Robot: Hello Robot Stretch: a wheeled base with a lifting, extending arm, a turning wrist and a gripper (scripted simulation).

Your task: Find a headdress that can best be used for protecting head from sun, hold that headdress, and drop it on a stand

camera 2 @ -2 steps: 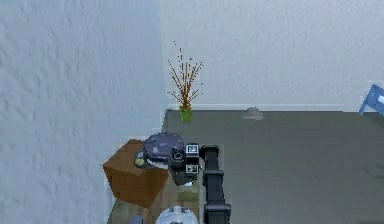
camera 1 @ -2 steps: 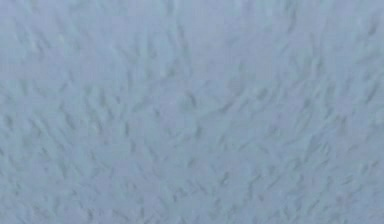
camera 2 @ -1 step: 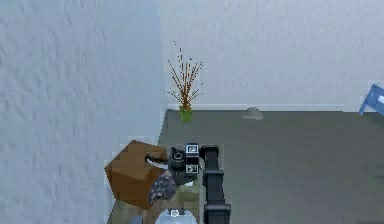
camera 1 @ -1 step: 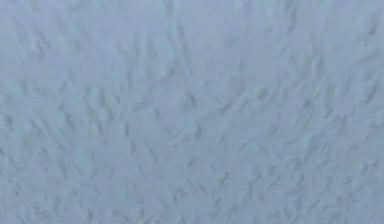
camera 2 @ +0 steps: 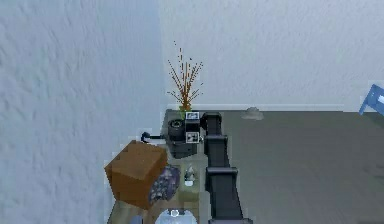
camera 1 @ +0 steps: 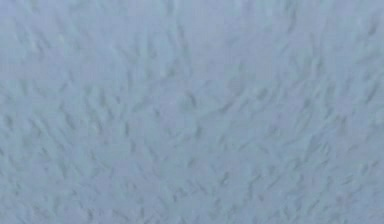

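The forward view faces a pale blue-grey wall (camera 1: 190, 110) with a rough, stippled plaster texture. In the arm side view, two such walls (camera 2: 80, 70) meet in a corner above a dark grey, smooth floor (camera 2: 300, 160). A small dark tabletop (camera 2: 197, 165) stands in that corner. The arm (camera 2: 222, 175), a dark square bar, rises from the bottom edge across the tabletop and ends in two small white squares with black marks (camera 2: 190, 118). Left of them sits the dark, blocky gripper (camera 2: 158, 134), its thin fingers (camera 2: 152, 133) pointing toward the picture's left. Whether the fingers grasp anything cannot be told, since things stand on the tabletop around and behind them. Nothing can be made out for certain as a headdress. The nearest match in shape is a small pale rounded mound (camera 2: 253, 113), low and flat-bottomed, lying on the floor at the foot of the far wall. It is to the right of the tabletop and well apart from the fingers. At the tabletop's far end stands a small yellowish vase (camera 2: 184, 103) holding a spray of thin, dry, brown twigs (camera 2: 184, 75). Nearer the picture's bottom left is a brown box (camera 2: 135, 172), cube-shaped with a matt, cardboard-like surface, and just beside it a grey speckled lump (camera 2: 166, 185). A blue angular thing (camera 2: 374, 98) shows at the right edge.
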